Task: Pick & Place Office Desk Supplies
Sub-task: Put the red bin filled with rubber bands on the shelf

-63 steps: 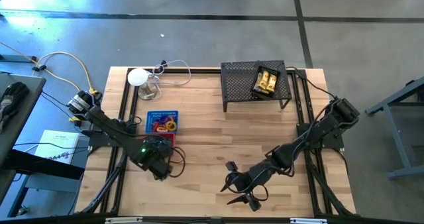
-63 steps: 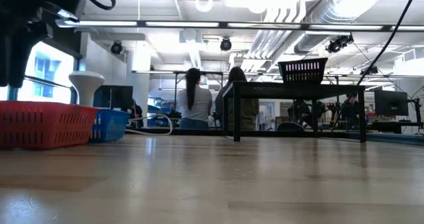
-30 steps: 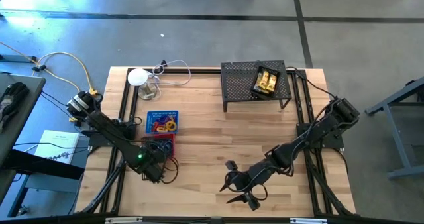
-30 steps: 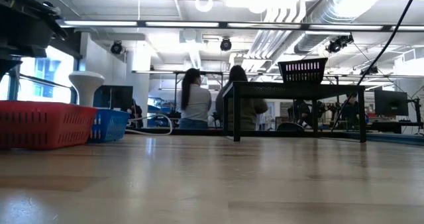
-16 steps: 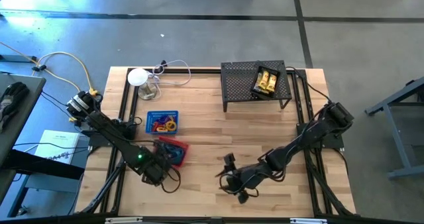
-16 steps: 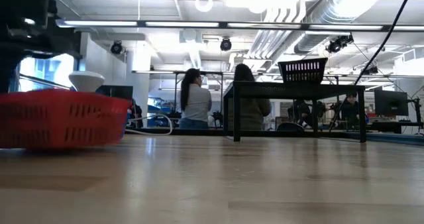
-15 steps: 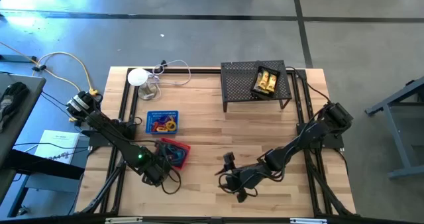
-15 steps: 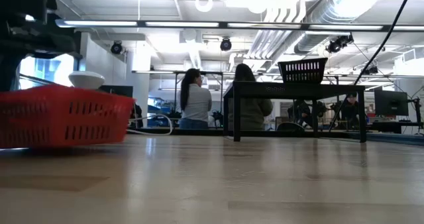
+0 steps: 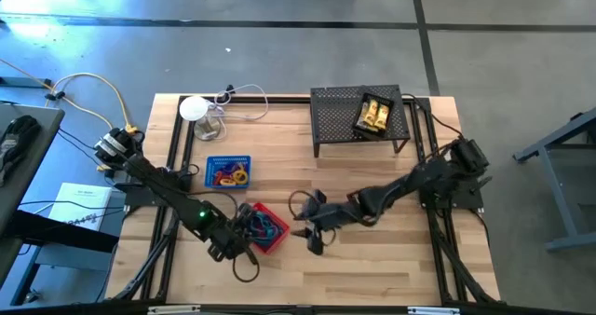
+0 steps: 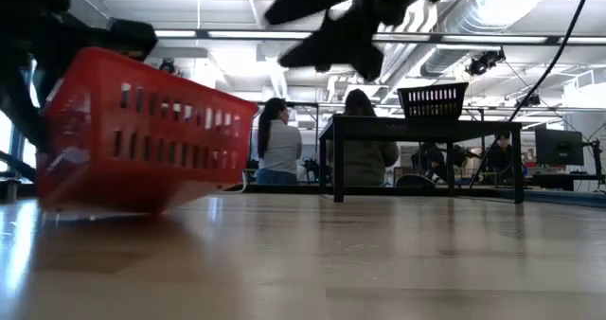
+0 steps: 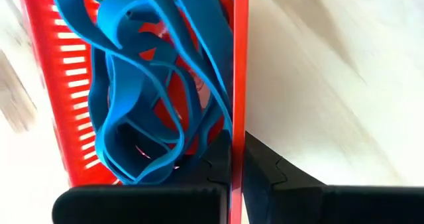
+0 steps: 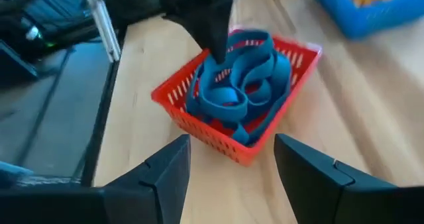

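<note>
A red basket (image 9: pixel 267 225) holding blue elastic loops (image 11: pixel 146 98) stands left of the table's middle, tilted in the low view (image 10: pixel 142 135). My left gripper (image 9: pixel 244 237) is shut on its wall. My right gripper (image 9: pixel 304 224) hovers open just right of the basket, facing it (image 12: pixel 232 98), and nothing is between its fingers. A blue basket (image 9: pixel 228 172) with small orange and purple rings rests on the table farther back. Yellow tubes (image 9: pixel 377 113) lie on the black mesh shelf (image 9: pixel 335 119). My left gripper pinches the red basket's side wall at its top rim (image 11: pixel 237 118), one finger (image 11: pixel 217 159) inside the basket and one (image 11: pixel 265 166) outside. The fingers come slanting down from the table's left. The basket is tilted in the hold; whether its bottom touches the table, I cannot tell.
A white round device (image 9: pixel 196 108) with a cable stands at the far left corner. The mesh shelf stands at the far right. Bare wood lies between the shelf and the near edge. People stand in the room beyond the table.
My left gripper has drawn the red basket toward the table's right and near edges, away from the blue basket; the basket has turned about and tipped. My right gripper has swung from the near edge toward the left and far side, up to the red basket.
</note>
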